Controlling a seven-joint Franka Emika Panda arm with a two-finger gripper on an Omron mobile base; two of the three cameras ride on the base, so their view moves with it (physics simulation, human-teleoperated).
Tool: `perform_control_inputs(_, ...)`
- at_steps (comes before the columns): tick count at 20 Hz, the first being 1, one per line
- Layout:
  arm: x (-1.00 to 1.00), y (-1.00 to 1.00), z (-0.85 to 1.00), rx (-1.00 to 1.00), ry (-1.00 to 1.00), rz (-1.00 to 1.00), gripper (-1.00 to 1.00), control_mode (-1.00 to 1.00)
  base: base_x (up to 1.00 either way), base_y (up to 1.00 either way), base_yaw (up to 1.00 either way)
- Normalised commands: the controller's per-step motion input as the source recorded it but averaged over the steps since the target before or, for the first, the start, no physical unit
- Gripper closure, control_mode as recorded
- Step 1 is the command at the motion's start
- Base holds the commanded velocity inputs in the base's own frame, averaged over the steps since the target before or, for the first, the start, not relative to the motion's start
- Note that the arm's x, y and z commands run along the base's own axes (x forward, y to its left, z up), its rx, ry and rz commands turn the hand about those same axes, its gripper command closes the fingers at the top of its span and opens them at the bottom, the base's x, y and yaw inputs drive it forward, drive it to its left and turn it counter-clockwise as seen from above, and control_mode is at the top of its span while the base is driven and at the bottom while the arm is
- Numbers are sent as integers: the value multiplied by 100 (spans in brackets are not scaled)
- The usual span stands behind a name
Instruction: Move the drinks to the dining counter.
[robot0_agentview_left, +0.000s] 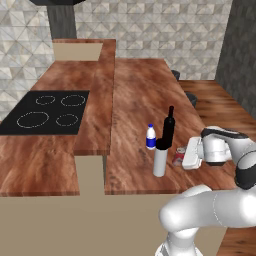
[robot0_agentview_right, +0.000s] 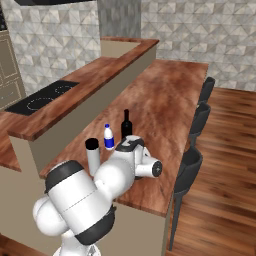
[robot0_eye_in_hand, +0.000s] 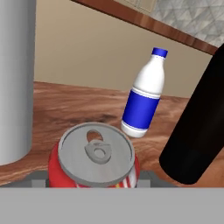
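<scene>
Four drinks are counted on the reddish-brown wood dining counter (robot0_agentview_left: 142, 90): one short red can (robot0_eye_in_hand: 94, 161), one pale-grey black-capped cylinder (robot0_agentview_left: 160, 158), one slim black bottle (robot0_agentview_left: 169, 128), one blue-and-white bottle (robot0_eye_in_hand: 145, 94). At the hand view's bottom centre the can is seen between the gripper (robot0_agentview_left: 183, 156)'s fingers; whether it is gripped cannot be told.

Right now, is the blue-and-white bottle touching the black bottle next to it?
Apart. In the hand view, bare wooden counter shows between the blue-and-white bottle and the black bottle.

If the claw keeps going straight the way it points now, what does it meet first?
The short red can with the silver pull-tab top, sitting right at the claw. Beyond it stands the blue-and-white bottle, though the depth is hard to judge.
</scene>
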Motion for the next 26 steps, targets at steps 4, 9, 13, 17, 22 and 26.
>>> perform_control_inputs(4,0,0,-8,0,0,0,-100,-100,0,0,0)
perform_control_inputs(9,0,0,0,0,0,0,-100,-100,0,0,0)
perform_control_inputs(13,-17,0,6,0,0,0,-100,-100,0,0,0)
perform_control_inputs(17,-23,0,11,0,0,0,-100,-100,0,0,0)
perform_control_inputs(22,-24,0,25,0,0,0,-100,-100,0,0,0)
perform_control_inputs(26,-40,0,44,0,-2,0,-100,-100,0,0,0)
